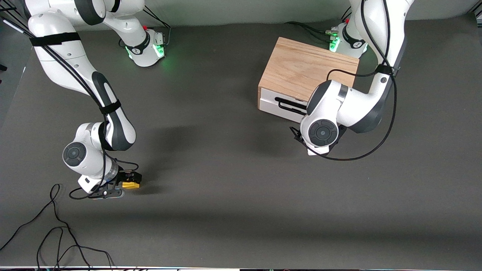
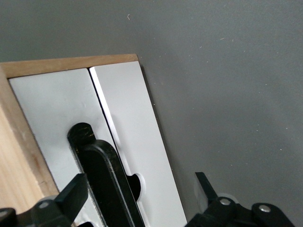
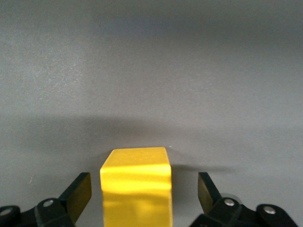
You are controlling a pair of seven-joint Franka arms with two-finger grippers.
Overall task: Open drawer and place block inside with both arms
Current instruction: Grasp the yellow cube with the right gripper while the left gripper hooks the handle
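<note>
The yellow block (image 1: 130, 184) sits on the dark table toward the right arm's end, nearer the front camera. My right gripper (image 3: 142, 187) is open, low around the block (image 3: 136, 182), with a gap on each side. The oak cabinet (image 1: 307, 69) stands near the left arm's base, and its white drawer (image 1: 273, 107) looks shut. My left gripper (image 2: 140, 184) is open in front of the drawer (image 2: 137, 132). Its fingers (image 2: 75, 194) stand either side of the black bar handle (image 2: 106, 175) without touching it. In the front view the left wrist (image 1: 322, 131) hides these fingers.
Loose black cables (image 1: 56, 229) lie on the table near the front camera at the right arm's end. A cable loop (image 1: 361, 152) hangs from the left arm beside the cabinet. Grey table (image 1: 233, 158) lies between block and cabinet.
</note>
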